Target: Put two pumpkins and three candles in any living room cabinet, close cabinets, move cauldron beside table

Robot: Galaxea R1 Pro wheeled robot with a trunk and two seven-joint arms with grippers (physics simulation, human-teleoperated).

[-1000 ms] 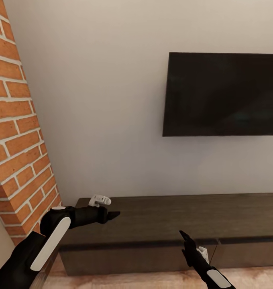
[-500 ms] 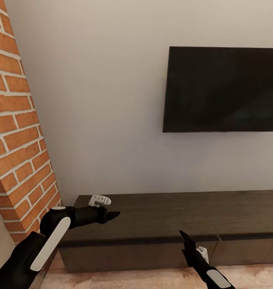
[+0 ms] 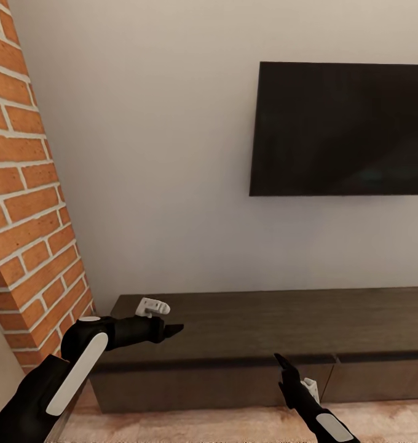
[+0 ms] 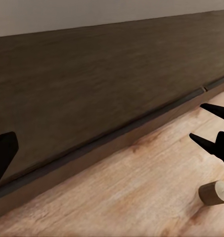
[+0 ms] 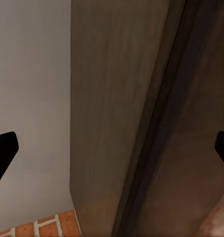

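The long dark brown cabinet (image 3: 246, 329) runs along the wall under the TV, its drawer fronts flush. In the head view my left gripper (image 3: 174, 330) hovers open over the cabinet's left end, empty. My right gripper (image 3: 283, 363) is open and empty in front of the cabinet's front edge. In the left wrist view one tan candle (image 4: 214, 192) stands upright on the wood floor, just below the right gripper (image 4: 206, 126). The cabinet top (image 5: 112, 98) shows between the right gripper's spread fingertips (image 5: 4, 150). The pumpkins, cauldron and table are out of view.
A red brick chimney (image 3: 24, 203) slants down the left side, next to the cabinet's left end. A black TV (image 3: 341, 129) hangs on the pale wall above. Light wood plank floor (image 3: 203, 424) lies in front of the cabinet.
The whole picture has shifted: TV, wall and cabinet sit higher in the frame, so the camera moved. Both arms hold the same pose.
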